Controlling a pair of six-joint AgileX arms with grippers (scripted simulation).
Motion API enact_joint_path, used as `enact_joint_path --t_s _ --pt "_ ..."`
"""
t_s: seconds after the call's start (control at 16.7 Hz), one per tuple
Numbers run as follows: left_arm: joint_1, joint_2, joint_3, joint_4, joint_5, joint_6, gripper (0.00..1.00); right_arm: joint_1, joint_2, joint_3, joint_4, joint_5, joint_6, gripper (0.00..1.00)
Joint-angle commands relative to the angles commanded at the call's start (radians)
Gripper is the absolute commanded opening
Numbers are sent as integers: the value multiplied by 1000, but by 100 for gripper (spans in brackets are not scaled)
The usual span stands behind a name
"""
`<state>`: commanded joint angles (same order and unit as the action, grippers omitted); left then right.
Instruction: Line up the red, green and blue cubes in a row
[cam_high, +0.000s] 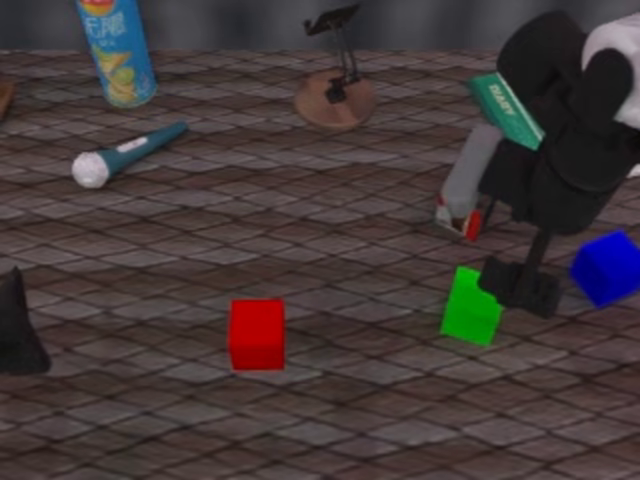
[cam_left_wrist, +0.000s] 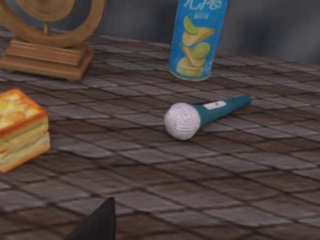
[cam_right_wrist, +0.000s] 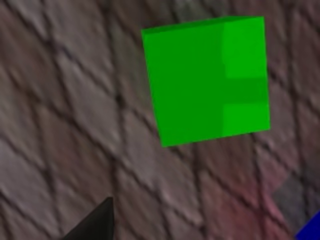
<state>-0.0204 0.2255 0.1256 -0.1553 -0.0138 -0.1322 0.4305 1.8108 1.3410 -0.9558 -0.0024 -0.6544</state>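
Top view: right gripper (cam_high: 518, 283), jaws' state unclear, between green cube (cam_high: 470, 308) and blue cube (cam_high: 606, 268), red-and-white box (cam_high: 459, 215) behind.

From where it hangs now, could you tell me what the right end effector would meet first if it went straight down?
Most likely the green cube: the right end effector hangs beside its edge, though depth is unclear, so bare table is possible.

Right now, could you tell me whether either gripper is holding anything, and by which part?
Nothing is held. The right gripper hangs beside the green cube, which sits free on the table. The left gripper is parked at the table's left edge.
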Motion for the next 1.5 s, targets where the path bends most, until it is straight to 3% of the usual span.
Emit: enact_joint_path --t_s 0.3,0.72,1.2,1.5 --pt "37 -202 -115 139 12 119 100 53 210 182 -106 4 -82 100" --pt "40 -225 -126 155 14 132 100 54 232 198 -111 4 -90 100" --pt "40 -225 -126 155 14 132 100 59 340 53 146 5 -87 100" --pt "40 -225 -126 155 14 132 100 60 349 44 160 5 -87 100"
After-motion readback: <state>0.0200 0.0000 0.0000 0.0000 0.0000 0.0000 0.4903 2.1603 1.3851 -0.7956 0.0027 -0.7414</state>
